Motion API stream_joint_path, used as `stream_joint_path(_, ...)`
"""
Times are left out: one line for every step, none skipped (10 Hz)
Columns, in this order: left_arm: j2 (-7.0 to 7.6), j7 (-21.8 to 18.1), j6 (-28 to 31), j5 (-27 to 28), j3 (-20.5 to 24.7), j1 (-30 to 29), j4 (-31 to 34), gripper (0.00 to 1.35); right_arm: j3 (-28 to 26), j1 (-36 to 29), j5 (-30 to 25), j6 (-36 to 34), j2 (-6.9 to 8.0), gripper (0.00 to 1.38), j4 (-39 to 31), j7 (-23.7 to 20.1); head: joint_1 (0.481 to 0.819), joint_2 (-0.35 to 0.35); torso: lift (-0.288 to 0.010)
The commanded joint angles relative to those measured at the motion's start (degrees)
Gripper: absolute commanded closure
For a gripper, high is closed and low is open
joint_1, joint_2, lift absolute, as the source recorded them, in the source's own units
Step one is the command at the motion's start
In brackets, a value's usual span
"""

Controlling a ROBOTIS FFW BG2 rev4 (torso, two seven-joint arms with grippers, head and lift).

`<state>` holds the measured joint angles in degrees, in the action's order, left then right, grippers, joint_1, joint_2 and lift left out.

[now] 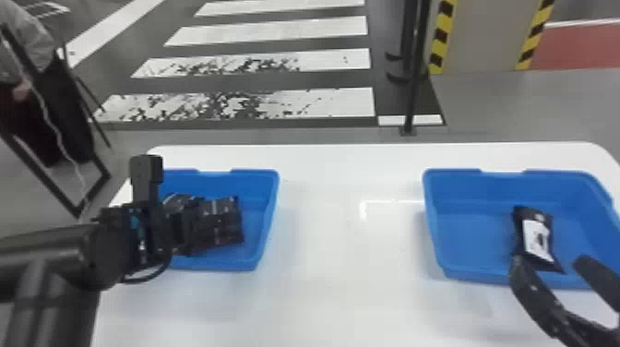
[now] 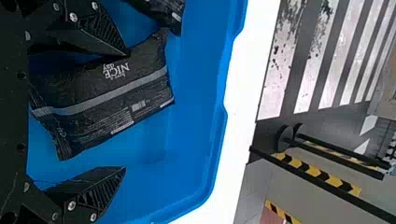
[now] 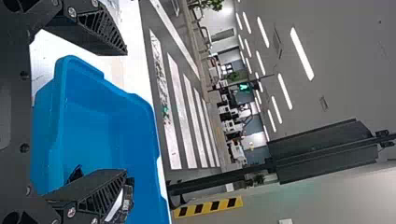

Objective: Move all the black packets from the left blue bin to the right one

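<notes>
Black packets (image 1: 220, 224): in the left blue bin (image 1: 254, 173), near the desk's (image 1: 341, 258) far left corner
Lone packet (image 1: 535, 237): in the right blue bin (image 1: 454, 172), toward its near edge
My left gripper (image 1: 187, 226): over the left bin, fingers wide apart, gripping nothing
My right gripper (image 1: 549, 261): by the right bin's near edge, spread wide, empty

Two blue plastic bins (image 1: 470, 240) were counted on one white table (image 1: 341, 249); at least two black plastic packets (image 2: 102, 88) were seen in the left bin (image 1: 266, 207), one black packet (image 1: 536, 240) in the right.
</notes>
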<state>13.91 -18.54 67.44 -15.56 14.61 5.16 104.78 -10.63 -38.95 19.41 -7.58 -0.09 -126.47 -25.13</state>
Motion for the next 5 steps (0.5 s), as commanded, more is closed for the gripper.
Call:
stream_joint_path(0.07,0.0,2.9,0.3,-0.7,1.9,-2.5,0.28,0.0,0.0,1.2,-0.3,0.14,0.14,0.7,-0.2,0.695,0.130,-0.185)
stream_joint_path(0.24,0.0,4.1,0.5,-1.4,2.3,-3.5,0.52,0.0,0.0,1.3,-0.3,0.14,0.14,0.7,-0.2,0.695,0.127,-0.185)
stream_joint_path(0.60,-0.4,5.7,1.2,-2.0,3.3,-5.0,0.76,0.0,0.0,1.5,-0.3,0.14,0.14,0.7,-0.3,0.695,0.125,-0.185)
stream_joint_path(1.12,-1.0,5.7,1.6,-3.3,3.6,-5.4,1.05,0.0,0.0,1.7,-0.3,0.14,0.14,0.7,-0.3,0.695,0.124,-0.185)
stream_joint_path(1.39,-1.3,5.4,2.0,-3.5,3.4,-5.4,1.20,0.0,0.0,2.1,-0.3,0.14,0.14,1.0,-0.3,0.695,0.122,-0.185)
